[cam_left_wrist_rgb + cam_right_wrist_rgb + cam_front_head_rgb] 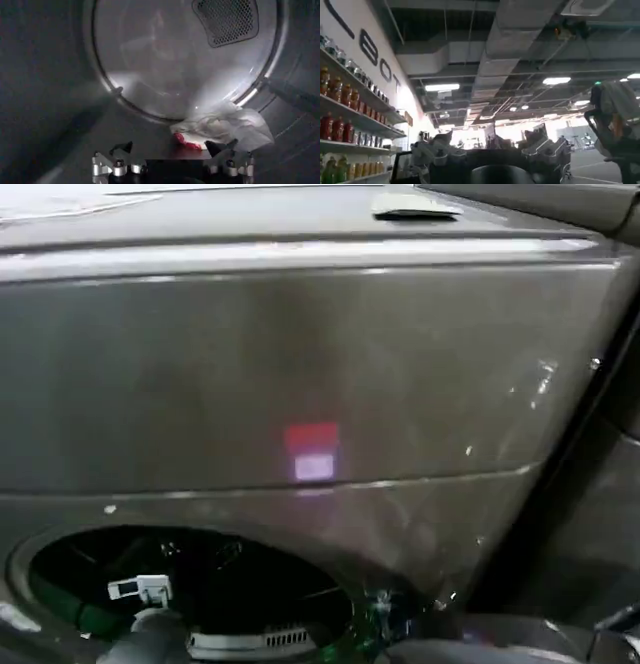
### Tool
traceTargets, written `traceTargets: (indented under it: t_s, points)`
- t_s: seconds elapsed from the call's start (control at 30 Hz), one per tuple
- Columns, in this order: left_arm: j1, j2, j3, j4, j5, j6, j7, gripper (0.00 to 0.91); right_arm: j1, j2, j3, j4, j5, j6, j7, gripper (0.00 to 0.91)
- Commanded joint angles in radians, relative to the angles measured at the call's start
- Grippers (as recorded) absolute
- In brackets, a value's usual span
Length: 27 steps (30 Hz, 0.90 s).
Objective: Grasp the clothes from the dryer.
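Bronze-grey dryer (300, 384) seen from above, its round mouth at seven o'clock. The left end effector (172, 147) is inside the drum, jaws spread open and empty. The clothes (225, 127), white with a red bit, lie on the drum floor just beyond its fingertips. The right end effector (492, 152) points at the ceiling, parked and open.

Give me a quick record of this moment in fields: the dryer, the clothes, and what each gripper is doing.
dryer: bronze-grey front, round mouth open, left arm reaching in
drum: back wall with a perforated vent
clothes: white-grey bundle with a red bit, lying on the drum floor against the back wall
left gripper: inside the drum, open, just short of the clothes, not gripping them
right gripper: away from the dryer, pointing up toward the room's ceiling, open, holding nothing
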Motion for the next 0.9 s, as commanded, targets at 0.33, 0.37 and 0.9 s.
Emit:
traceTargets:
  t_s: [0.33,0.37,0.9]
  points:
    - [-0.575,-0.047,0.004,0.789,0.057,-0.333,-0.054,0.907,0.008,-0.007,-0.023,0.014,-0.003,0.000,-0.003,0.907]
    - [-0.614,-0.052,-0.002,0.826,0.059,-0.343,-0.051,0.907,0.008,-0.007,-0.023,0.014,-0.003,0.001,-0.003,0.907]
    - [-0.908,-0.075,-0.010,1.326,0.185,-0.496,0.032,0.907,0.012,-0.006,-0.034,0.017,-0.003,0.004,-0.005,0.907]
